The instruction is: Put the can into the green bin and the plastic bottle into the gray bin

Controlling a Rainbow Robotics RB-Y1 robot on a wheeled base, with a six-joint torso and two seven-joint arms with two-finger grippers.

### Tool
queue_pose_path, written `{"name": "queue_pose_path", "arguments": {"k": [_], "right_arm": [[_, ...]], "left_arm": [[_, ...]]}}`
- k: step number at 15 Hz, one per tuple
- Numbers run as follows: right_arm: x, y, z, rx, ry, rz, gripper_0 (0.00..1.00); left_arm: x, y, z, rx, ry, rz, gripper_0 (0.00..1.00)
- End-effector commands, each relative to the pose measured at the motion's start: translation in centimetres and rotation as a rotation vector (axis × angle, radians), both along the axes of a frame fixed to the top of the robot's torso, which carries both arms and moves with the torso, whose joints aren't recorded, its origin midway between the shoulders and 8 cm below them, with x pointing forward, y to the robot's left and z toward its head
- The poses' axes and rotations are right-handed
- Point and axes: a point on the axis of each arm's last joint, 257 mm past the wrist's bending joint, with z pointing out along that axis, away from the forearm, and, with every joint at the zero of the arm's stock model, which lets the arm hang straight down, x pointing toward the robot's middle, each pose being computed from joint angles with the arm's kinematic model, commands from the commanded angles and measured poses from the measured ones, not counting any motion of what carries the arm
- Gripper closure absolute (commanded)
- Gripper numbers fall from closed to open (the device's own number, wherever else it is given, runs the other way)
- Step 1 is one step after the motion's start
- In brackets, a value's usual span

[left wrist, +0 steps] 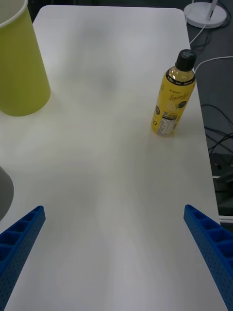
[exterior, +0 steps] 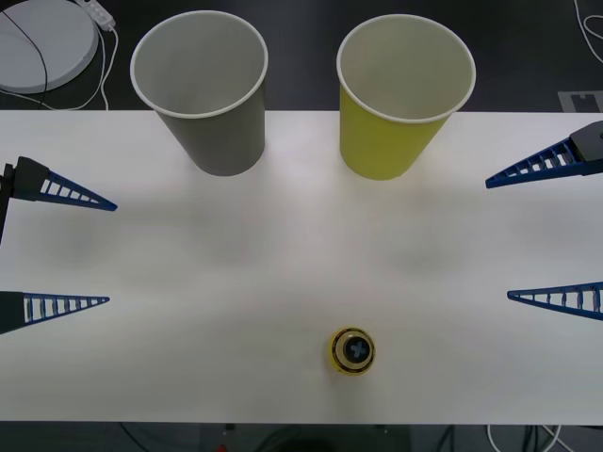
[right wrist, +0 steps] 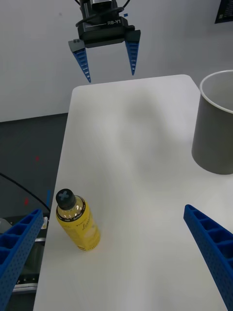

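small clear plastic bottle (exterior: 352,351) with yellow label, black bands and black cap stands upright on the white table (exterior: 283,282), long axis vertical, cap up. it sits near the table's front edge, a little right of centre, well apart from both cups. label carries cursive script in the left wrist view, too small to read; a pale cross mark shows on the cap top. the left gripper's housing reads "rb-y1" in the right wrist view.

large gray paper cup (exterior: 207,89) with white inside and rolled white rim stands at the far edge, left of centre. large yellow-green paper cup (exterior: 400,94), same build, stands beside it to the right, a gap between them. both upright, mouths open upward.

left gripper (exterior: 108,250) hangs over the table's left edge, blue ribbed fingers spread wide, tips pointing inward, holding nothing. right gripper (exterior: 497,238) mirrors it at the right edge, fingers likewise spread, holding nothing.

round white disc (exterior: 38,42) with a cable lies on the floor beyond the far left corner.
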Motion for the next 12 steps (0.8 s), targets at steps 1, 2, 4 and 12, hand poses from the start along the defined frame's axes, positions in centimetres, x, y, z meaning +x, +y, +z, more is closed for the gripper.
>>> {"name": "queue_pose_path", "arguments": {"k": [1,2,4,12], "right_arm": [[0.0,0.0,0.0,0.0,0.0,0.0,0.0],[0.0,0.0,0.0,0.0,0.0,0.0,0.0],[0.2,-0.2,-0.5,0.023,0.022,-0.018,0.0],[-0.4,-1.3,-2.1,0.009,0.036,0.002,0.0]], "left_arm": [[0.0,0.0,0.0,0.0,0.0,0.0,0.0],[0.0,0.0,0.0,0.0,0.0,0.0,0.0],[0.0,0.0,0.0,0.0,0.0,0.0,0.0],[0.0,0.0,0.0,0.0,0.0,0.0,0.0]]}}
